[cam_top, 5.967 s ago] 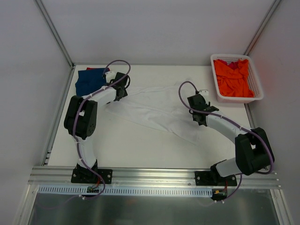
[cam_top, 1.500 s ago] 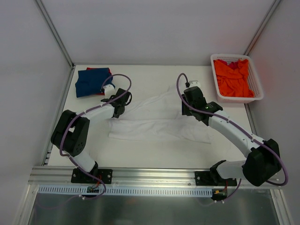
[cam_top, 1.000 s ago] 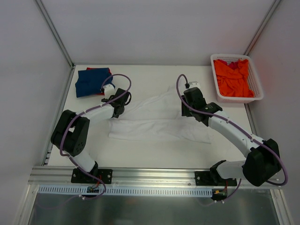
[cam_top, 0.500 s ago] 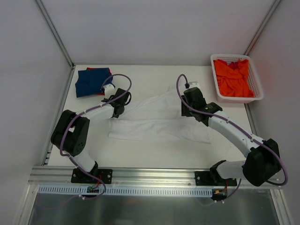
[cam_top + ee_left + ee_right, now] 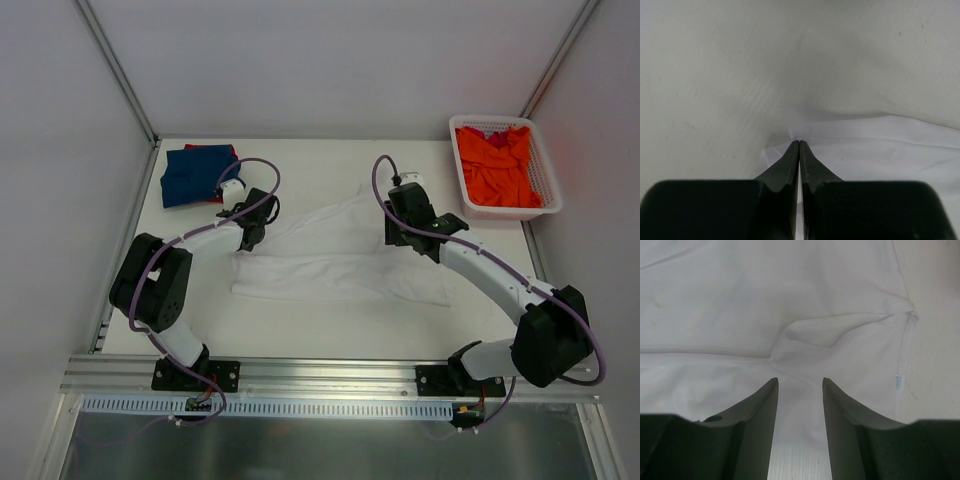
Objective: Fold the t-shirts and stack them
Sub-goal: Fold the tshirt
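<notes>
Nearest in the overhead view, a silver aluminium rail (image 5: 330, 372) carries both arm bases at the edge of the pale matte table (image 5: 320, 330). Just beyond it, the soft white t-shirt (image 5: 330, 265) lies spread and rumpled across the table's middle, with a flat band in front and a loose flap running toward the far right. The black two-finger left gripper (image 5: 248, 240) sits at the shirt's left end. The black two-finger right gripper (image 5: 392, 238) sits at its upper right part. From above, neither finger gap can be read.

The wrist cameras show more. The left gripper (image 5: 799, 144) has its fingers pressed tight together on a puckered corner of the white t-shirt (image 5: 880, 145), with bare table behind. The right gripper (image 5: 799, 382) has its fingers moderately apart and holds nothing. It is well above the white t-shirt (image 5: 765, 300), with a raised crease ahead of the gap. A hem and a small tag (image 5: 897, 381) show at the right, too fine to see from above.

Farther back, in the far-left corner, a folded dark blue t-shirt (image 5: 190, 172) rests on a red t-shirt (image 5: 228, 150) whose edge peeks out. At the far right, a white plastic lattice basket (image 5: 505, 213) holds a crumpled orange t-shirt (image 5: 497, 165). Plain white walls (image 5: 350, 60) enclose the table.
</notes>
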